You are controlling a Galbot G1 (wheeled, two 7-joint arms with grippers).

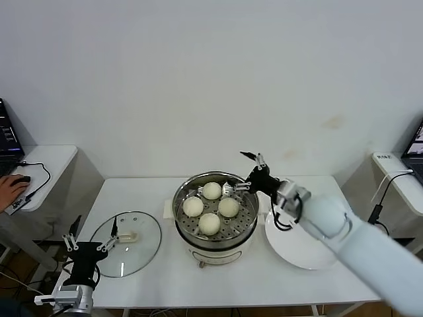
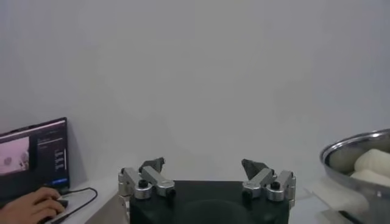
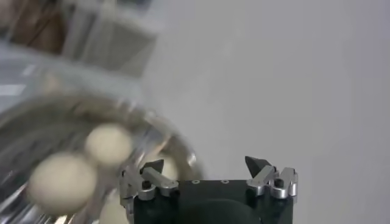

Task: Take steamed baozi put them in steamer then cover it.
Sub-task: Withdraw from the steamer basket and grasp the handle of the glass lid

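Observation:
The steamer (image 1: 183, 221) stands mid-table, a shiny steel pot on a cream base, uncovered. Several off-white baozi (image 1: 209, 224) lie on its perforated tray. My right gripper (image 1: 242, 174) hovers open over the pot's far right rim, holding nothing. In the right wrist view the right gripper (image 3: 205, 163) is spread wide, with baozi (image 3: 108, 143) and the steamer wall (image 3: 36, 115) beyond it. The cover (image 1: 142, 254), clear glass with a white handle, lies flat on the table left of the steamer. My left gripper (image 1: 90, 236) waits open at the cover's near left edge, also empty (image 2: 203, 164).
A large white plate (image 1: 301, 254) lies right of the steamer, partly under my right arm. A side table (image 1: 46, 162) at the left holds a laptop (image 2: 33, 152) and a person's hand on a mouse (image 1: 10, 188). Another side table (image 1: 396, 178) stands at the right.

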